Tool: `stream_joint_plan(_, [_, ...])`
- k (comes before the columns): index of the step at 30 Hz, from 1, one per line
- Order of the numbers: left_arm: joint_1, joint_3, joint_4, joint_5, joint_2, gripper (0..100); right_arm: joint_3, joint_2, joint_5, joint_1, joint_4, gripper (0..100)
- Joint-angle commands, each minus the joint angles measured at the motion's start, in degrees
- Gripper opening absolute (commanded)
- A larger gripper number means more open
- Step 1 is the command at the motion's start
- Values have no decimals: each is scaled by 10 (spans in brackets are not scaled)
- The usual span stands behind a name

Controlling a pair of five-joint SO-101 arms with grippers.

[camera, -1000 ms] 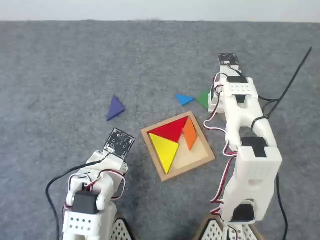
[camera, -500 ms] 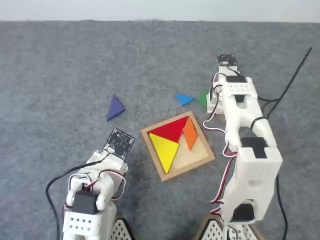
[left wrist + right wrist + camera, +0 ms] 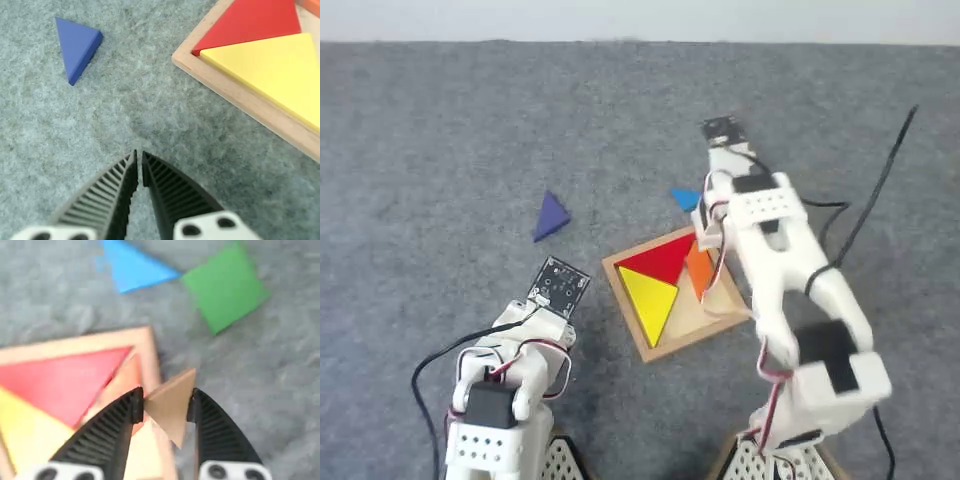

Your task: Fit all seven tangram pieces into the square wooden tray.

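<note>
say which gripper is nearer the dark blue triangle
Left. The left gripper hangs near the dark blue triangle; the right gripper, shut on a tan piece, is over the tray edge, farther off.

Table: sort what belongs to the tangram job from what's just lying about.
Job: wooden tray, red triangle, yellow triangle, orange piece, dark blue triangle, light blue triangle, green square, tan piece in the right gripper.
Lying about: grey mat, black cable.
</note>
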Motion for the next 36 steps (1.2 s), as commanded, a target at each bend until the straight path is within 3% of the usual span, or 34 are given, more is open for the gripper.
stream_joint_plan(1, [0,-6,-1,-9,-10,20,30,-93,10,-22,-10,108])
stream_joint_plan(16, [0,-6,-1,-9,-10,20,95,-102,-4,-126,-39,107])
stream_joint_plan(29, [0,-6,-1,-9,-10,20,97,-71,-76,-171,-33,108])
stream_joint_plan(36, [0,-6,-1,-9,-10,20,97,-71,-98,-154,-20,108])
